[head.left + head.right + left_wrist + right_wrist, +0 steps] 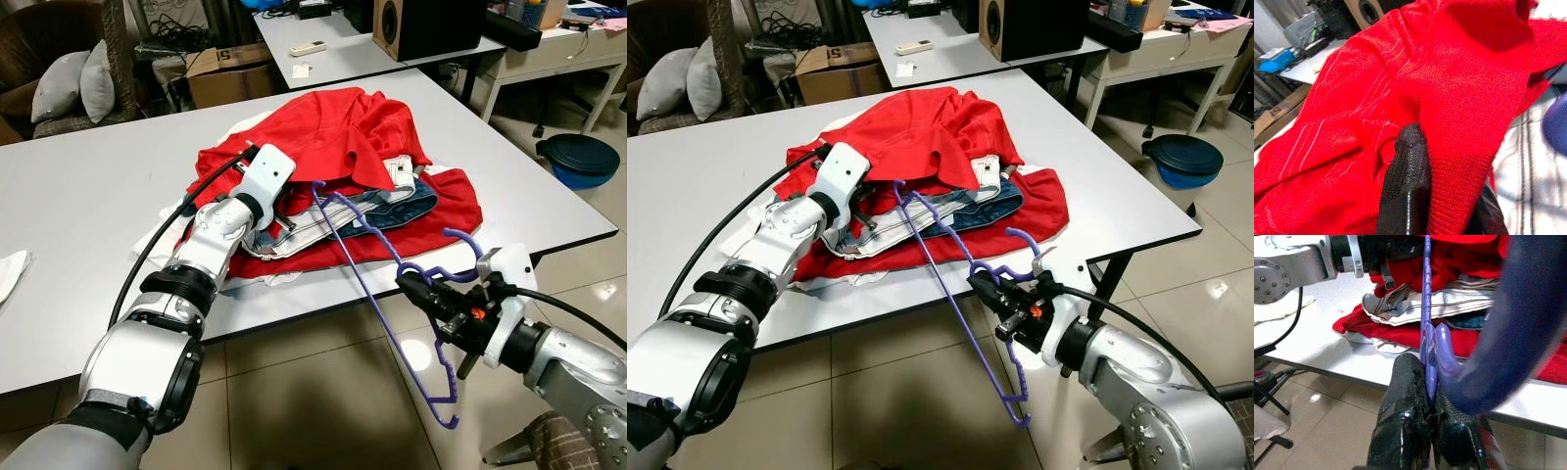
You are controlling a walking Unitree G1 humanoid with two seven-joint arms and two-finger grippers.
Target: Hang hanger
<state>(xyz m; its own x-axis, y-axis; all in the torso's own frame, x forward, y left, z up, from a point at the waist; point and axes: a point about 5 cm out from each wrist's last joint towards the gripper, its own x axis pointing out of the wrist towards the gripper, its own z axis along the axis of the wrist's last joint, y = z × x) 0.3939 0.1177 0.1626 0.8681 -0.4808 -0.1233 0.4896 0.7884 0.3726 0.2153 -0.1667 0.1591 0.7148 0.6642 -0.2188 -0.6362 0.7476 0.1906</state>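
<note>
The left end effector point(277, 201) reaches across the white surface point(88, 206) into the near side of a heap of clothes. In the left wrist view its black fingers point(1406, 181) are closed on a fold of the red garment point(1459, 112), with ribbed red cloth pinched between them. The heap sits on the middle of the surface: the red garment lies on top, and under it are a pale checked cloth point(294, 233) and a strip of blue denim point(411, 203).

The purple hanger point(387, 318) slants from the heap down past the surface's near edge. Its upper end rests against the clothes just beside the left end effector, and its lower end hangs over the tiled floor point(323, 401). Its hook curls up beside the right wrist.

The right end effector point(416, 286) is off the surface's near edge, below the heap, and its fingers point(1405, 416) are clamped on the hanger's thin bar close to the hook.

A blue bin point(580, 159) stands on the floor at far right.
</note>
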